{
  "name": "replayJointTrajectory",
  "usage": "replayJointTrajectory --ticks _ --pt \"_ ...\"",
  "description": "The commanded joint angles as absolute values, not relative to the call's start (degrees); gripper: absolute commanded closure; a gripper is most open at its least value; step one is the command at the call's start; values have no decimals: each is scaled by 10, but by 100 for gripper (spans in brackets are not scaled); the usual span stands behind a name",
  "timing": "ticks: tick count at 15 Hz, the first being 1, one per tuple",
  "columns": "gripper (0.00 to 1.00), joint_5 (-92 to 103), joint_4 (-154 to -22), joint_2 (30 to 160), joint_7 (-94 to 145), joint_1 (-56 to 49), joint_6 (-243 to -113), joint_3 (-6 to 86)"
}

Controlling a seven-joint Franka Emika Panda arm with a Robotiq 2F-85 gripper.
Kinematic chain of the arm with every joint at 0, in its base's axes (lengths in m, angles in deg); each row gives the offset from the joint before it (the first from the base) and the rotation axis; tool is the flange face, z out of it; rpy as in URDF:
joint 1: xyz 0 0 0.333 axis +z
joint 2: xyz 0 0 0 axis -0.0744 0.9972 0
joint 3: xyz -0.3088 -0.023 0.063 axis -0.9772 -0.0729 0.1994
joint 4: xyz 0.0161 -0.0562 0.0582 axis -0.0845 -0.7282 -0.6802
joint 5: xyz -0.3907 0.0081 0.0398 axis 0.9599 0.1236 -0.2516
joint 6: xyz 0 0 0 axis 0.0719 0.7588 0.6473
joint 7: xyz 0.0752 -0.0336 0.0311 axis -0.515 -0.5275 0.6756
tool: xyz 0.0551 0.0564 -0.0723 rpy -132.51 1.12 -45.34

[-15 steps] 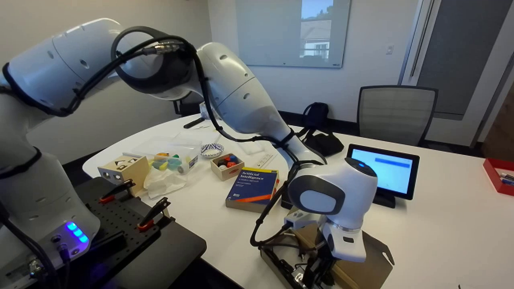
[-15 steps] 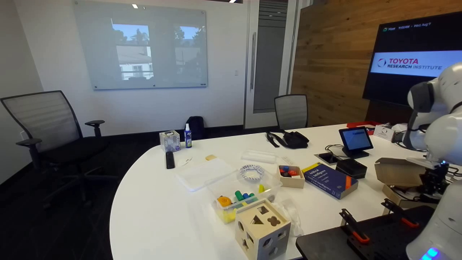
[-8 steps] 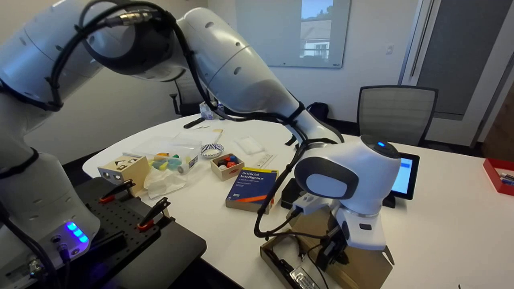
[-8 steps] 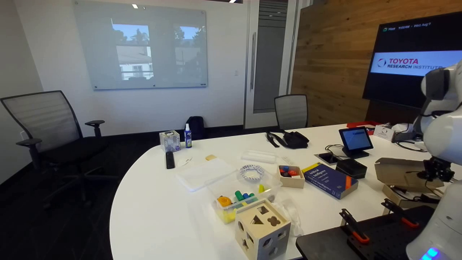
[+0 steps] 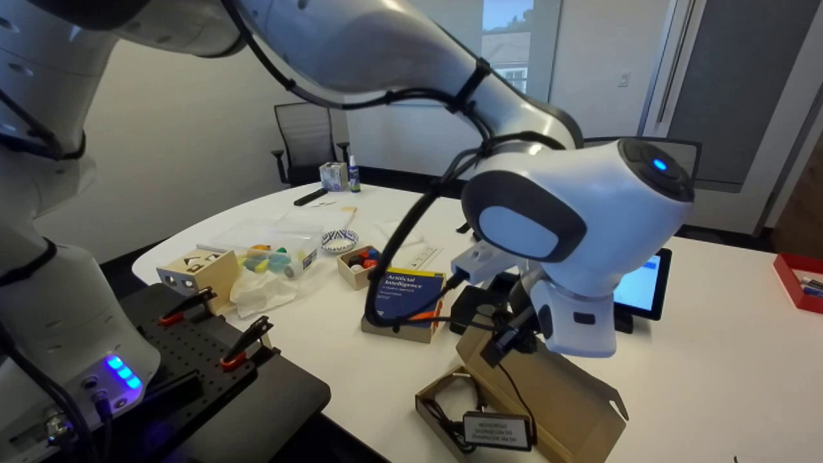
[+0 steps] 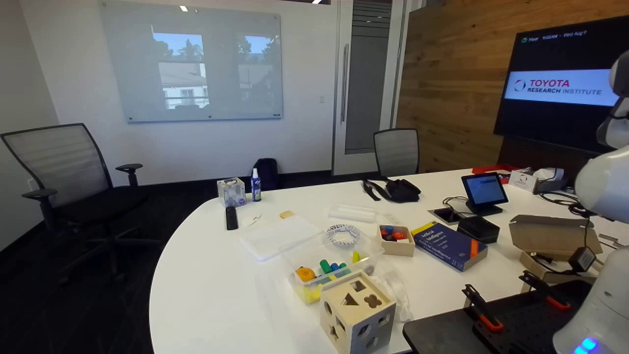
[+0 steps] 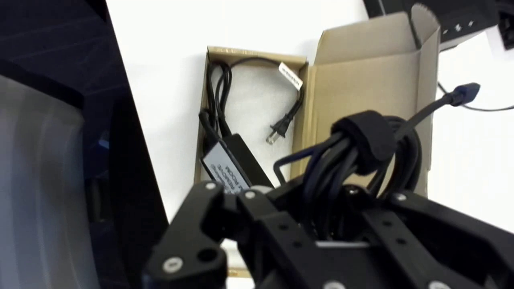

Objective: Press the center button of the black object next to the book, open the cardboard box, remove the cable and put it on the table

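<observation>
My gripper (image 5: 505, 347) is shut on the black cable, a bundle tied with a strap (image 7: 369, 140), above the open cardboard box (image 5: 559, 399). The gripper also shows in the wrist view (image 7: 305, 196). A cord runs down from the bundle to a labelled power brick (image 5: 496, 431), which hangs tilted at the box (image 6: 553, 236); more cord and a plug (image 7: 280, 127) lie inside. The box lid stands open. The square black object (image 6: 478, 228) sits beside the blue book (image 6: 449, 243), partly hidden by the arm in an exterior view (image 5: 469, 308). All rest on the white table (image 5: 720, 354).
A lit tablet (image 6: 485, 189) stands behind the black object. A small wooden box of coloured pieces (image 6: 396, 241), a patterned bowl (image 6: 343, 236), a plastic bin (image 6: 295, 282) and a wooden shape cube (image 6: 357, 312) stand past the book. A red tray (image 5: 797, 283) lies at the table's far side.
My gripper has risen from inside the box, lifting the cable bundle. The power brick has been pulled up and tilted by its cord. The box, book and black object have not visibly moved.
</observation>
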State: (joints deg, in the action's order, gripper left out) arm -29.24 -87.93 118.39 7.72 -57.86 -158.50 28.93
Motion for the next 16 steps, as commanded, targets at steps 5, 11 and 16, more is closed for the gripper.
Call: replayJointTrajectory --ticks 5,11,16 --pt "99 -387 -942 1033 87 -624 -1312 280" --pt "99 -495 -996 945 97 -606 -1223 261" --pt "99 -567 -1051 870 89 -549 -1236 256"
